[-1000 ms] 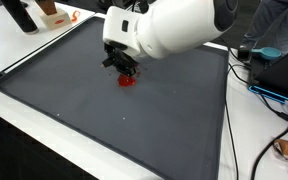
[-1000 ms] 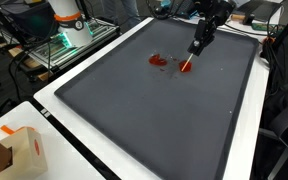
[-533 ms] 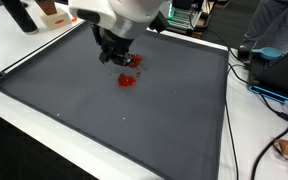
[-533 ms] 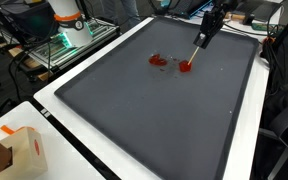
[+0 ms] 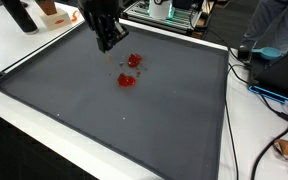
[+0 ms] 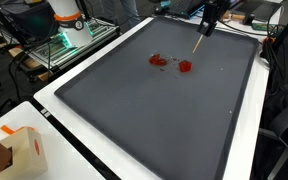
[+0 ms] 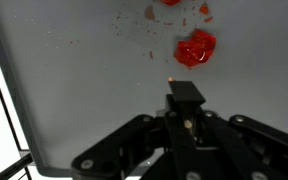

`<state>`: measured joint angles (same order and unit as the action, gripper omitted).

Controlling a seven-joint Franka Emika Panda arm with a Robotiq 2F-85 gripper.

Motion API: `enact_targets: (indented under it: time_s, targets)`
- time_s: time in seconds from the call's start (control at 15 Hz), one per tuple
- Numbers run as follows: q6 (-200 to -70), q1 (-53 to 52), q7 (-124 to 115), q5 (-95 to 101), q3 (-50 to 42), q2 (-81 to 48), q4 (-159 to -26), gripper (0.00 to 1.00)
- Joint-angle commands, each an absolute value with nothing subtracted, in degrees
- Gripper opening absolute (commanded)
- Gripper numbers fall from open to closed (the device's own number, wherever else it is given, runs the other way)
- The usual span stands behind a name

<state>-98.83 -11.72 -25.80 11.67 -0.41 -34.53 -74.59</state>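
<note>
Two red blobs (image 5: 126,80) lie close together on the floor of a wide, shallow dark grey tray (image 6: 154,120), toward its far end. Small red specks (image 7: 134,35) are scattered around them, and they are all the tray holds. Its low black rim runs round it, and it rests on a white table (image 5: 24,50). The gripper (image 5: 108,42) hangs over the far part of the tray, beyond the blobs, with its fingers clamped together on a thin stick (image 6: 200,45) that points down and slants toward them. In the wrist view, the gripper (image 7: 186,100) comes in from the bottom and the stick's small orange tip sits just short of the nearer of the red blobs (image 7: 195,48), apart from it. The tip is held clear of the tray floor. In an exterior view, a cardboard box (image 6: 24,150) stands on the table outside the tray's near corner, well apart from the gripper (image 6: 208,18). What is inside it cannot be made out.
</note>
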Motion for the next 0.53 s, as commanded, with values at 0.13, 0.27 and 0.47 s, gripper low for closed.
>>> enact_targets:
  time_s: [0.13,0.27,0.47]
  targets:
    - [-102.8,-8.7,-20.0,3.4,1.4,-26.2,-83.5,0.03]
    - [-103.9,-8.3,-18.4,1.6,1.6,-24.2,-85.5,0.03]
    - [-105.2,-8.0,-16.8,-0.1,1.8,-21.9,-88.2,0.03]
